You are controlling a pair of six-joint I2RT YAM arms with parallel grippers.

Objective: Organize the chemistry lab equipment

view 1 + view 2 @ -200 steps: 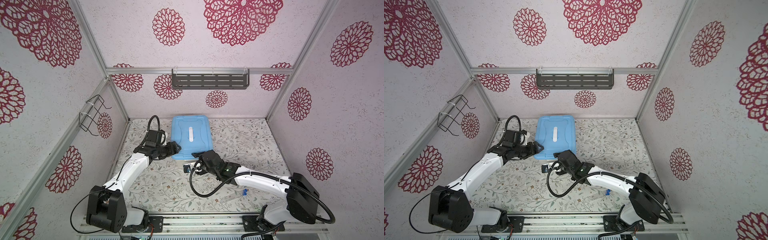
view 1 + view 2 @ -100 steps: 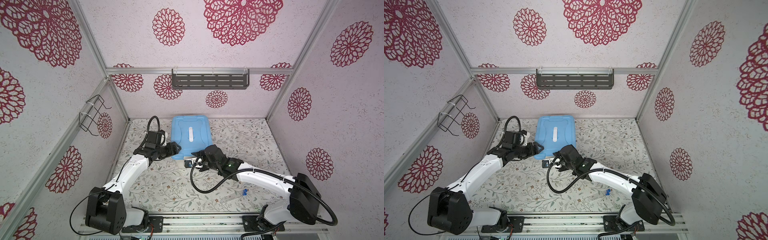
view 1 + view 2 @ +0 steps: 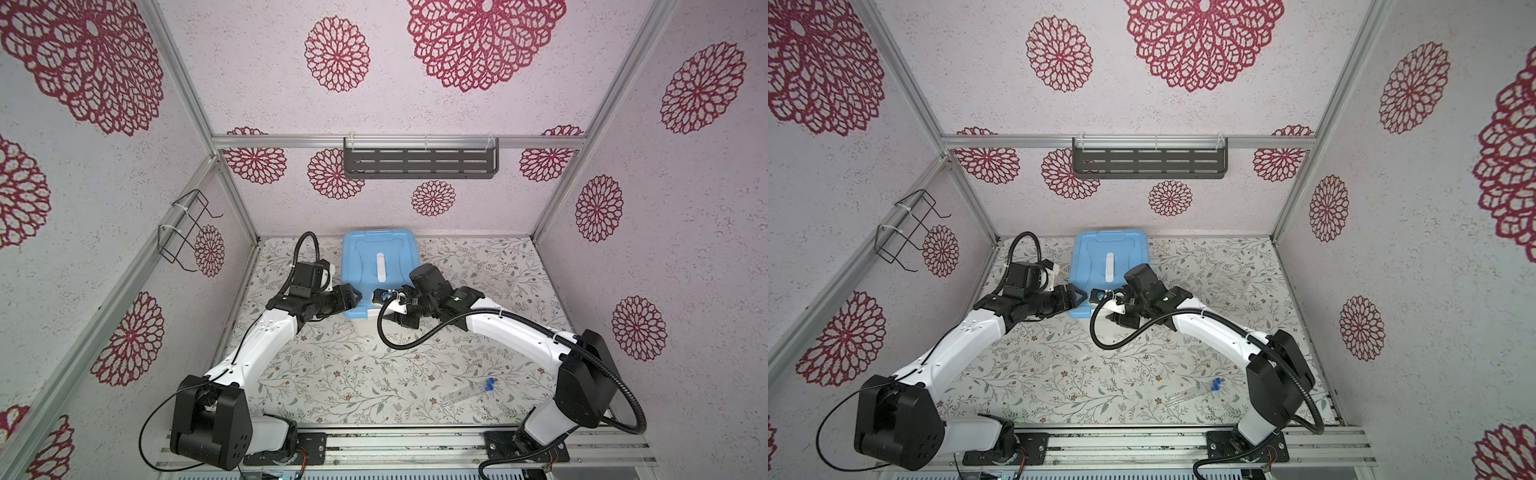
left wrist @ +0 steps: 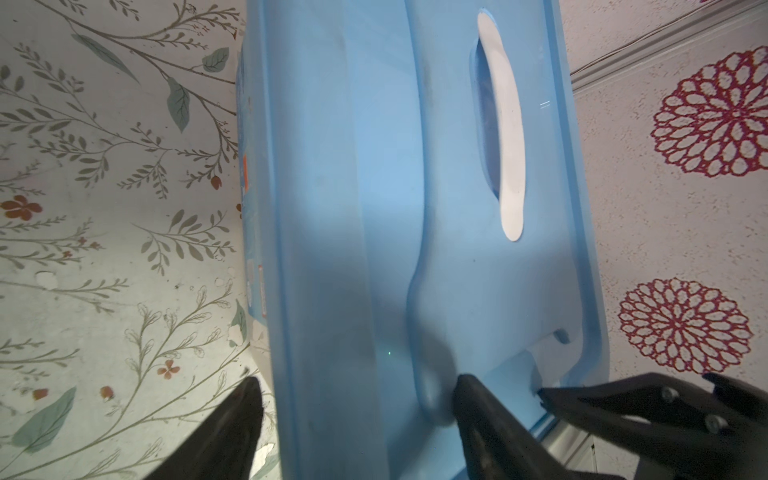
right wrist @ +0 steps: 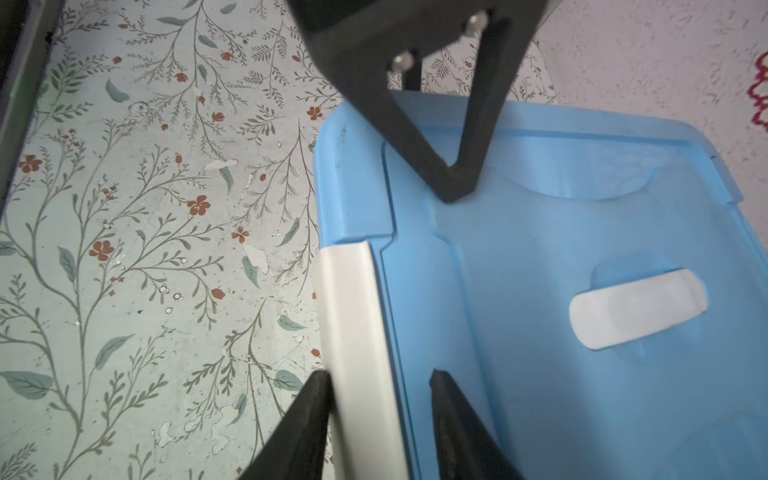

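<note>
Two clear blue-capped tubes (image 3: 471, 392) (image 3: 1196, 392) lie side by side on the floral table near the front right, far from both grippers. A faint clear rack (image 3: 494, 279) sits at the back right. Both grippers are at the near edge of the blue-lidded bin (image 3: 365, 257) (image 3: 1094, 257). My left gripper (image 3: 356, 296) (image 4: 355, 386) is open and straddles the lid's rim at the near-left corner. My right gripper (image 3: 377, 296) (image 5: 380, 374) is open around the bin's white latch (image 5: 357, 324). One of its fingers (image 5: 309, 419) touches the latch and the other rests over the lid.
The lid has a white handle (image 3: 380, 266) (image 4: 505, 137) in its middle. A dark shelf (image 3: 419, 163) hangs on the back wall and a wire holder (image 3: 187, 232) on the left wall. The two grippers' tips are very close together.
My right gripper has shifted only a little at the bin's near edge, around the latch. The left gripper has hardly moved.
</note>
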